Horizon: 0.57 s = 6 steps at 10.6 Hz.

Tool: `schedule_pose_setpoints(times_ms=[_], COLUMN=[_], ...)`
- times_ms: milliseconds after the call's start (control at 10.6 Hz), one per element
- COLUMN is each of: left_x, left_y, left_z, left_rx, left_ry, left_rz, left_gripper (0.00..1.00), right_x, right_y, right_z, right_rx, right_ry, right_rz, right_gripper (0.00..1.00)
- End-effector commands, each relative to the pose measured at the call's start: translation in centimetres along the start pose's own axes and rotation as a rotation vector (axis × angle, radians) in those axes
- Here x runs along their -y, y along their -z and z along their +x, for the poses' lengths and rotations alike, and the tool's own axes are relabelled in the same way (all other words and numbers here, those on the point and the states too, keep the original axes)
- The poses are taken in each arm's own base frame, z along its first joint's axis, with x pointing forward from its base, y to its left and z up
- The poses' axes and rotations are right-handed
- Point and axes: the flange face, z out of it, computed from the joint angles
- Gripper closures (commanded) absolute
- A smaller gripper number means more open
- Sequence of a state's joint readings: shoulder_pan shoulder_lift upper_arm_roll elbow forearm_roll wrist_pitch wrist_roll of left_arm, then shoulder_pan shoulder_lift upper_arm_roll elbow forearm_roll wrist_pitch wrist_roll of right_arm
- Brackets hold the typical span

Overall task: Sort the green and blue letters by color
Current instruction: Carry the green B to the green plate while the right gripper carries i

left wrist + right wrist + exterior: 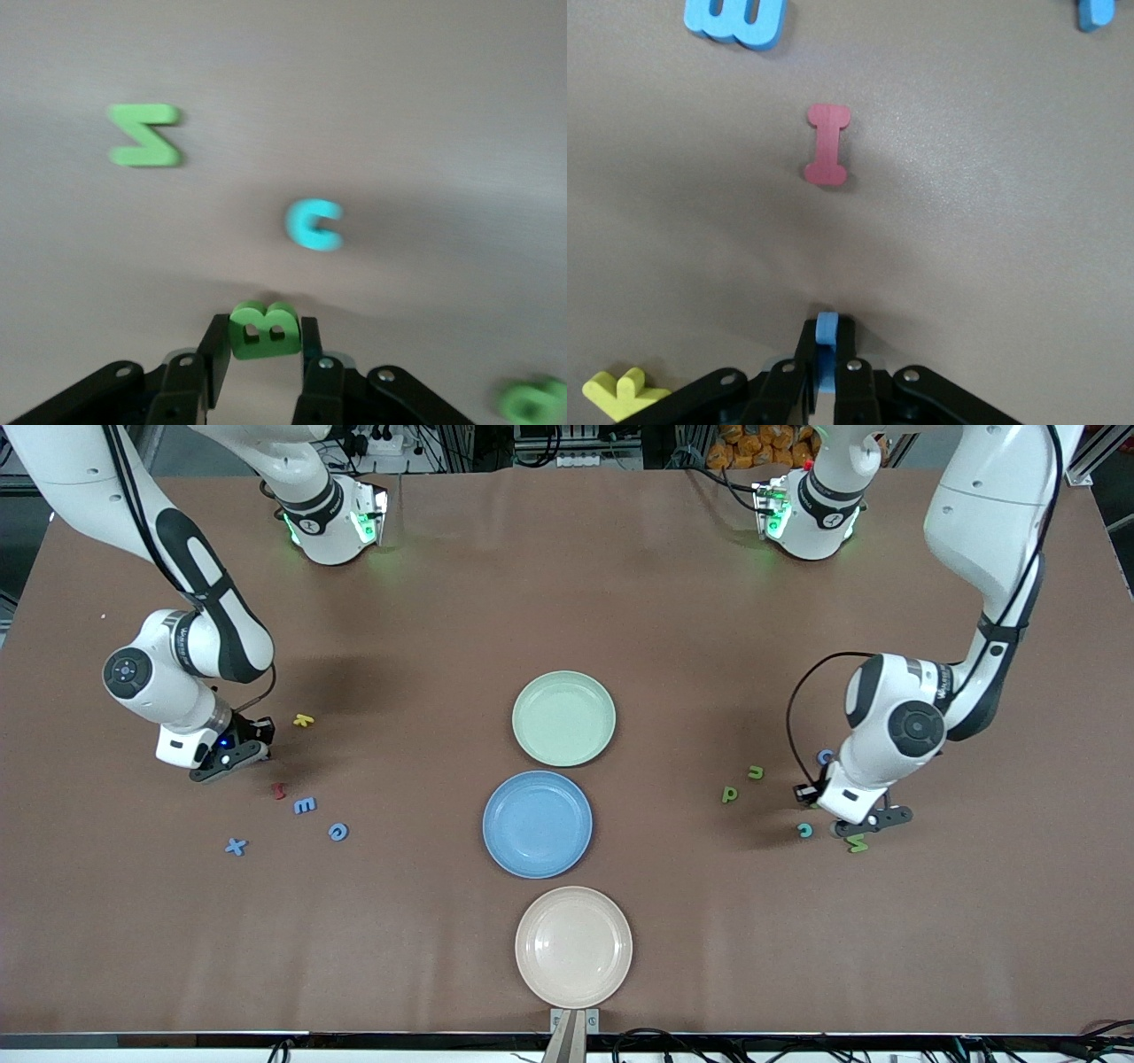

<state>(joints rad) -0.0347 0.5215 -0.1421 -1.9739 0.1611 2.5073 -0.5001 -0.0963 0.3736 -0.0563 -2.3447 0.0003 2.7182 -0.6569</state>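
Letters lie in two loose groups at the ends of the brown table (567,584), and each arm already has one pinched. In the left wrist view the left gripper (263,350) is clamped on a green B (264,329), which stands upright between the two black fingers (213,354); in the front view that gripper (837,828) sits low at the left arm's end of the table. Around it lie a teal c (804,830), a green zigzag letter (857,842) nearer the front camera, a green p (729,794), a green n (756,772) and a blue letter (825,756) partly hidden by the wrist. The right wrist view shows the right gripper (827,354) squeezed tight on a thin blue letter (826,341) held edge-on, so its shape cannot be read. In the front view the right gripper (232,760) is down low at the right arm's end of the table, with a yellow letter (304,720) just beside it, a dark red letter (279,790), a blue m (305,806), a round blue letter (338,832) and a blue x (236,847) nearer the front camera. Three plates line up along the middle of the table: a green plate (523,691) farthest from the front camera, a blue plate (496,850) next, and a beige plate (620,974) nearest.
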Motion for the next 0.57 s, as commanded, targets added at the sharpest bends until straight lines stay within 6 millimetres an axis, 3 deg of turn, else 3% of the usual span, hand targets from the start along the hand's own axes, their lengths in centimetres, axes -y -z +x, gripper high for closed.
schedule_pose_setpoints(times_ms=[0,189,473], left_x=[-7.9,-11.2,-19.6], left_y=[6.5,8.9,10.4], left_z=[-3.7,-5.9,-11.1], left_rx=[0.036,0.050,0.065], left_ry=[0.004,-0.028,0.012], left_rz=[0.018,0.005,-0.044], left_gripper=[1.00,1.00,1.00], right_x=[0.3,0.2,0.5], right_y=[-0.4,-0.2,3.1], right_z=[-0.6,-0.4,2.0], right_rx=[0.007,0.018,0.041], right_ry=[-0.018,-0.068,-0.179], right_rz=[0.008,0.017,0.035], right_gripper=[1.00,1.00,1.00])
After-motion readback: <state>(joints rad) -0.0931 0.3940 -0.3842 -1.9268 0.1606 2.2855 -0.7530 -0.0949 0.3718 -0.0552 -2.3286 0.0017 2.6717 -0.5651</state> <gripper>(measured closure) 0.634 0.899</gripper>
